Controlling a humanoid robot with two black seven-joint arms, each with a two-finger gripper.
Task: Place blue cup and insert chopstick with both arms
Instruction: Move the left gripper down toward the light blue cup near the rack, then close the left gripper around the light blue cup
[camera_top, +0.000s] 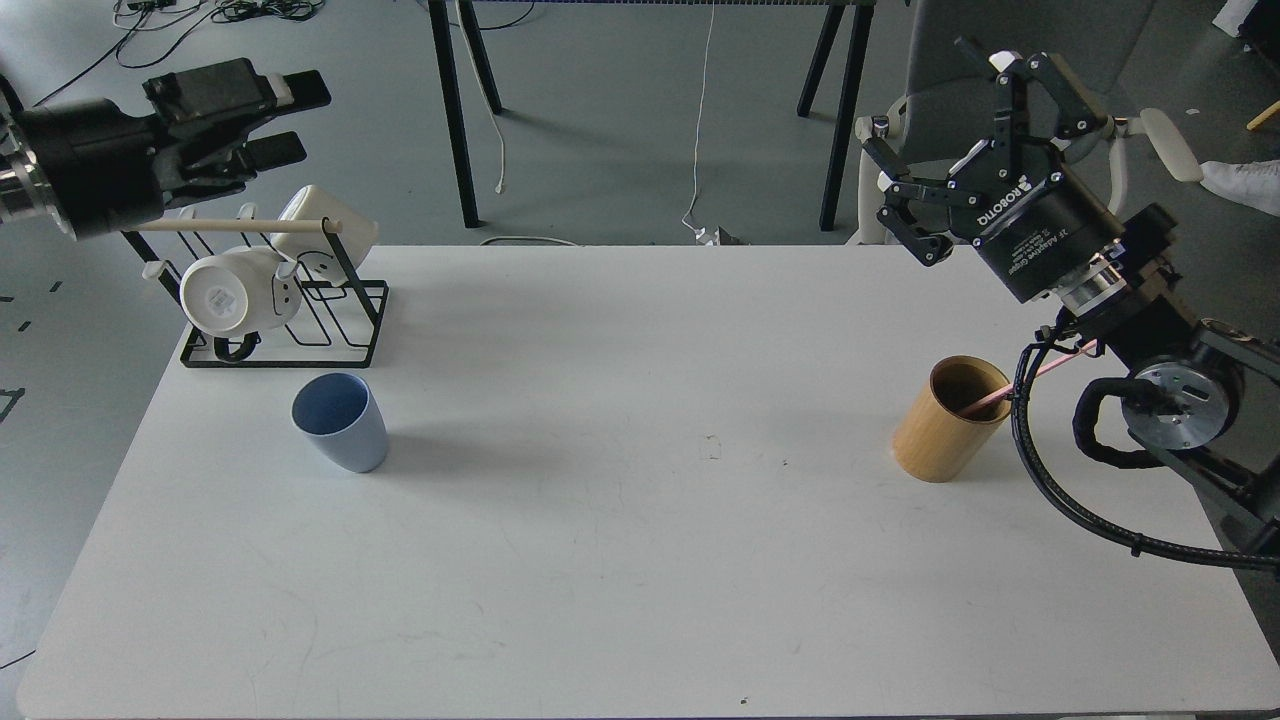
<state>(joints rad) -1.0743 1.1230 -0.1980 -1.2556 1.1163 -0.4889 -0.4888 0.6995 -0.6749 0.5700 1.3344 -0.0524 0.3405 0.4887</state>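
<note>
The blue cup stands upright and empty on the left part of the white table. A pink chopstick leans in a tan wooden cylinder on the right, its top end pointing right behind my right arm's cable. My left gripper is open and empty, pointing right, high above the mug rack and well behind the cup. My right gripper is open and empty, raised above and behind the wooden cylinder.
A black wire rack with two white mugs and a wooden rod stands at the table's back left. Black table legs and a grey chair stand behind the table. My right arm's cable hangs beside the cylinder.
</note>
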